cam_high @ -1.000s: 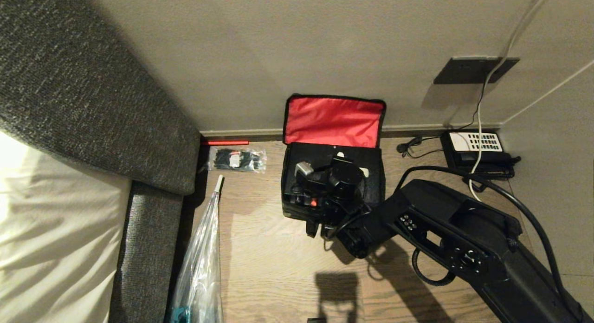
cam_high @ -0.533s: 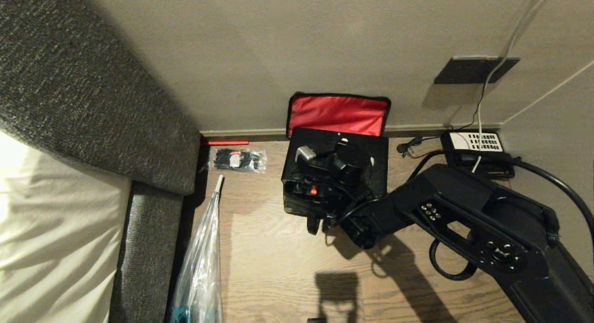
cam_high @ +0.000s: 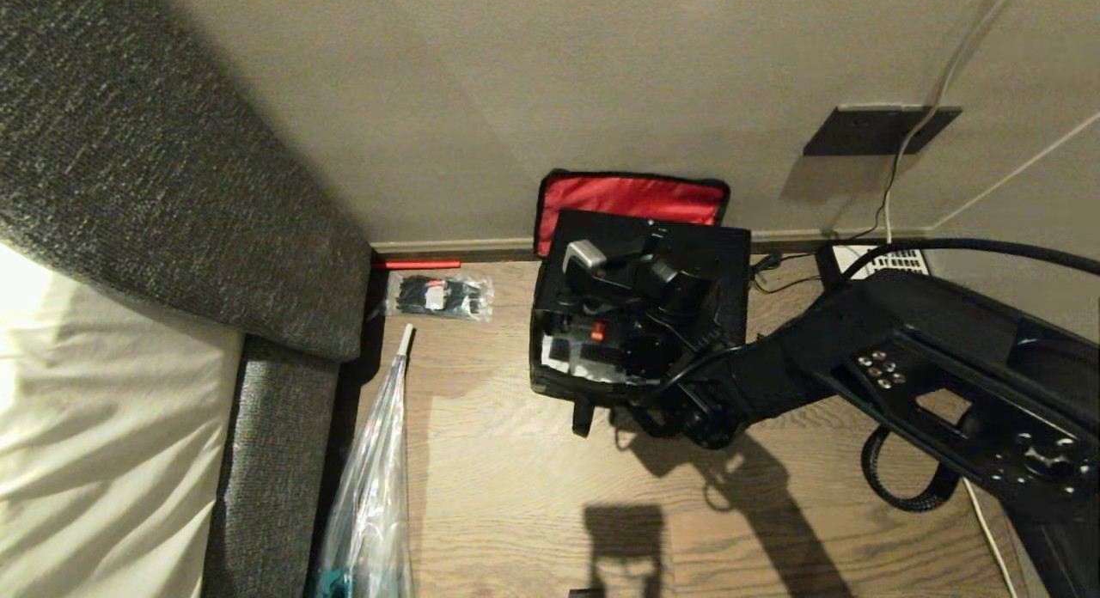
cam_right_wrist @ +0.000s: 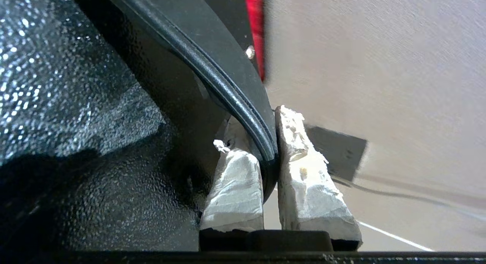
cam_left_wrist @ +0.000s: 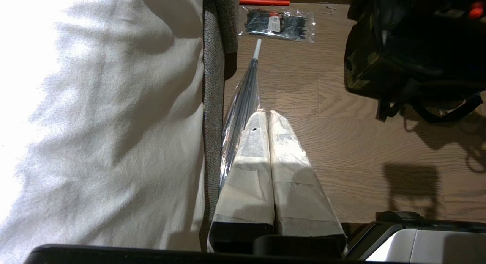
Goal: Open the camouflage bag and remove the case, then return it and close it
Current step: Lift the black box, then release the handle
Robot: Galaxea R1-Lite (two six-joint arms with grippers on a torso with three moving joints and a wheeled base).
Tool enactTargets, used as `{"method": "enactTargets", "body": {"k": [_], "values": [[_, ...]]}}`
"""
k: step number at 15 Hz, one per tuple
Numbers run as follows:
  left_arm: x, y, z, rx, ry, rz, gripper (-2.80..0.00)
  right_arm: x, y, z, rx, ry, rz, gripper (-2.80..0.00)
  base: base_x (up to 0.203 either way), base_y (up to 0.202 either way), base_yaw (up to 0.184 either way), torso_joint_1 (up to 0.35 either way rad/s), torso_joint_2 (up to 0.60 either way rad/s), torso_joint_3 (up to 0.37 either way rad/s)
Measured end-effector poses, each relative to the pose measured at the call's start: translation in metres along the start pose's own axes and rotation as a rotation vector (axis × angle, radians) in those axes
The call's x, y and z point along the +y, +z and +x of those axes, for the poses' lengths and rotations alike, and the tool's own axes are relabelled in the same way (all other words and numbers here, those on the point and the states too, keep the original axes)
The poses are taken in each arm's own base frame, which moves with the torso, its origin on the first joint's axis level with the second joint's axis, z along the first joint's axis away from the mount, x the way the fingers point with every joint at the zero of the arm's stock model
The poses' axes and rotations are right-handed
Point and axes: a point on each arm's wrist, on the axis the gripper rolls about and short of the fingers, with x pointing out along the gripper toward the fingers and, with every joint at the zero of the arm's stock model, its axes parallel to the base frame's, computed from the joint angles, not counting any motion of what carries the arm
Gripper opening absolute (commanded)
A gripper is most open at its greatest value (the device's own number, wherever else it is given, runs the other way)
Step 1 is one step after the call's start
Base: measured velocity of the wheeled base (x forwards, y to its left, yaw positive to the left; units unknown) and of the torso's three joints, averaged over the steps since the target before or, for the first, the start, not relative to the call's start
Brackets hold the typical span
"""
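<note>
In the head view the camouflage bag (cam_high: 559, 383) is seen open with the case (cam_high: 670, 263) partly raised from it, the left wrist view shows the left end effector (cam_left_wrist: 269, 118) closed and idle, and in the right wrist view the right end effector (cam_right_wrist: 271, 150) is clamped on the case's handle, so removal, return and closing are judged left.

No legible text, phone keypad (cam_high: 894, 259) and cable-tie packet label (cam_high: 434, 295) unreadable

The case (cam_high: 653, 263) is being lifted out of the camouflage bag (cam_high: 550, 379), left of the telephone (cam_high: 894, 259).
</note>
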Motion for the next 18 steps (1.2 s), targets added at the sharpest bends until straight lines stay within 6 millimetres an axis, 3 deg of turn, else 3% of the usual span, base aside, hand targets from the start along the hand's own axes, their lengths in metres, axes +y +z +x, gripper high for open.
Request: {"method": "enactTargets", "body": {"k": [8, 18], "values": [[0.000, 0.000, 0.000, 0.000, 0.000, 0.000, -2.80, -0.043, -0.037, -0.003, 0.050, -0.012, -0.004, -2.80, 0.000, 0.000, 0.000, 0.000, 0.00, 0.000], [0.000, 0.000, 0.000, 0.000, 0.000, 0.000, -2.80, -0.077, -0.125, 0.013, 0.236, -0.037, 0.001, -2.80, 0.000, 0.000, 0.000, 0.000, 0.00, 0.000]]}}
